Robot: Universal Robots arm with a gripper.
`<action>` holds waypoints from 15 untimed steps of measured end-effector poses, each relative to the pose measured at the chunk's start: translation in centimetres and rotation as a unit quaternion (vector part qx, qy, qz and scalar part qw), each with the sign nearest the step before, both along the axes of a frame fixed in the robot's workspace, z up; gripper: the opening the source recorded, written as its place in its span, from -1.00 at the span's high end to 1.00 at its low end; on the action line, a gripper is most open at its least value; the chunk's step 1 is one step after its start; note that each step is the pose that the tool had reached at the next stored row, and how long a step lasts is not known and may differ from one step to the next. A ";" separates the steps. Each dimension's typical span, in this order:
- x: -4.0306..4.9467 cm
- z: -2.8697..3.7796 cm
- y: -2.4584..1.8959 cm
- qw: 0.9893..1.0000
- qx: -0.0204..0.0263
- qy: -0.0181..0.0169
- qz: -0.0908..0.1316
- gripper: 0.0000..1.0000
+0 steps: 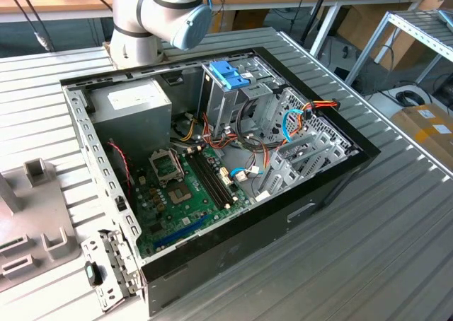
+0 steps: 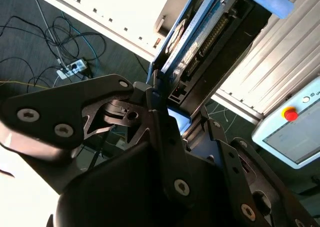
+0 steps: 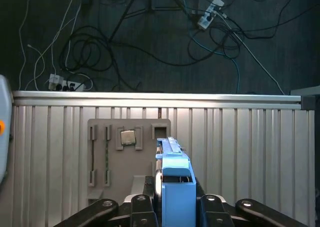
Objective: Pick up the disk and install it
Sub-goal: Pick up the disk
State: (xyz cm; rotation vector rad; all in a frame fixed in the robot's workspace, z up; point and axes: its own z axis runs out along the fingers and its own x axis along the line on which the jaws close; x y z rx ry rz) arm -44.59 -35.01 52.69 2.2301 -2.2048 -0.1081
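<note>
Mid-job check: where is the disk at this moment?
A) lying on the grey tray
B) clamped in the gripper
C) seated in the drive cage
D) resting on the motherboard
B: in the first wrist view the disk, edged in blue, stands clamped between the fingers of the gripper.

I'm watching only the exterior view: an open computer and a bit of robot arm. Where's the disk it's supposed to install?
Observer: In both wrist views the gripper is shut on the disk, clamping its blue frame.
Operator: So what is it pointing at?
Observer: In the first wrist view, beyond the disk, lie the ribbed table and a grey plate holding a square chip.
</note>
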 end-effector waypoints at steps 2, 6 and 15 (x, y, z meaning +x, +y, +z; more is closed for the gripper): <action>0.00 0.38 0.00 1.000 0.000 0.000 0.000 0.26; 0.00 0.96 0.00 1.000 0.000 0.000 0.000 0.26; 0.00 2.36 0.00 1.000 0.000 0.000 0.000 0.26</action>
